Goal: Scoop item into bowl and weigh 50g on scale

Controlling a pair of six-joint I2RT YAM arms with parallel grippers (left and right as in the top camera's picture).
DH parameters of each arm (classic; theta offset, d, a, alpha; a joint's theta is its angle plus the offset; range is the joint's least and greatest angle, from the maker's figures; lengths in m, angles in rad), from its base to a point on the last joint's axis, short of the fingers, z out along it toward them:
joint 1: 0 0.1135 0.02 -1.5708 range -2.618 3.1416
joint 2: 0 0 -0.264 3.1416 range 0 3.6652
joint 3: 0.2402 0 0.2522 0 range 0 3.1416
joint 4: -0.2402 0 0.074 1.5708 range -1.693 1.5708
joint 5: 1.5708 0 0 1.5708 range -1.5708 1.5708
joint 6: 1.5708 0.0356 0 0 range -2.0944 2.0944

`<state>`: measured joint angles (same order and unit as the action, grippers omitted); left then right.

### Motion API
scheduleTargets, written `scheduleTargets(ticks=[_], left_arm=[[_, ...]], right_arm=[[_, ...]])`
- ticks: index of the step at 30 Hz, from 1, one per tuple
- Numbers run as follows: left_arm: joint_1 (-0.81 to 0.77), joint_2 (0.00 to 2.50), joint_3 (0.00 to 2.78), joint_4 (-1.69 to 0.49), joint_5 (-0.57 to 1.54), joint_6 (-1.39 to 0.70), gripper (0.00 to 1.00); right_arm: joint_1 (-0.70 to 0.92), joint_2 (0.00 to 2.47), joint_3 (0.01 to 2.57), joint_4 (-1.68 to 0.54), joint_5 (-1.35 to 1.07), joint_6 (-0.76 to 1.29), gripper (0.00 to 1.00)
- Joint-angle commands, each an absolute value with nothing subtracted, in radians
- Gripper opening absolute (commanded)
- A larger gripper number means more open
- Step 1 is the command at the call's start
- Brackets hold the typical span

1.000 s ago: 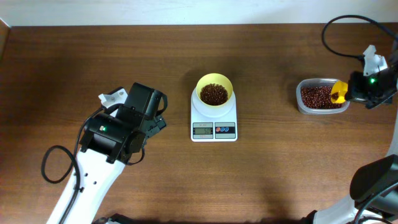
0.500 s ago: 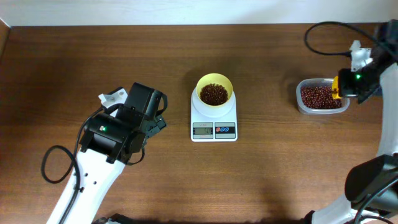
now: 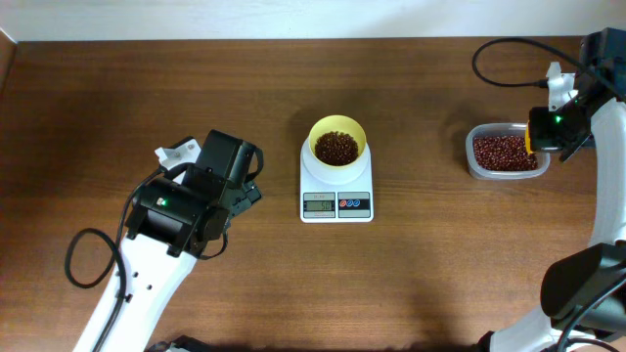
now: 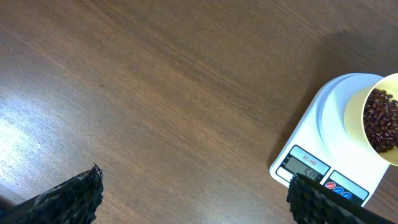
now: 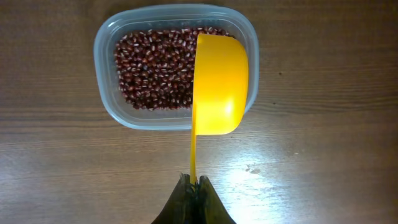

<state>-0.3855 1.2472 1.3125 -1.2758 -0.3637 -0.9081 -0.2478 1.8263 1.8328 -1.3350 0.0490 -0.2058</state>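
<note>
The beans (image 3: 337, 148) lie in the bowl (image 3: 315, 138) on the scale (image 3: 336, 204); more fill the tub (image 5: 109, 56). The right gripper (image 5: 194, 186) is clamped on the scoop (image 5: 219, 87) handle, cup over the tub. The left gripper (image 4: 196, 198) stands open, empty. Judgement: beans are loose, hard and roll easily; move them by scoop only, held at the handle end.
</note>
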Motion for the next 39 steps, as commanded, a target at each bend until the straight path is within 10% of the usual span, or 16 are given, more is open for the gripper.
scheduleTargets(ticks=[1, 39], left_arm=[[-0.381, 1.235, 1.314, -1.277, -0.373, -0.907, 0.99], [-0.381, 1.235, 1.314, -1.277, -0.373, -0.907, 0.99]], right_arm=[[-0.229, 1.839, 1.851, -1.33, 0.079, -0.213, 0.04], [-0.514, 1.191, 1.848, -1.679, -0.407, -0.153, 0.04]])
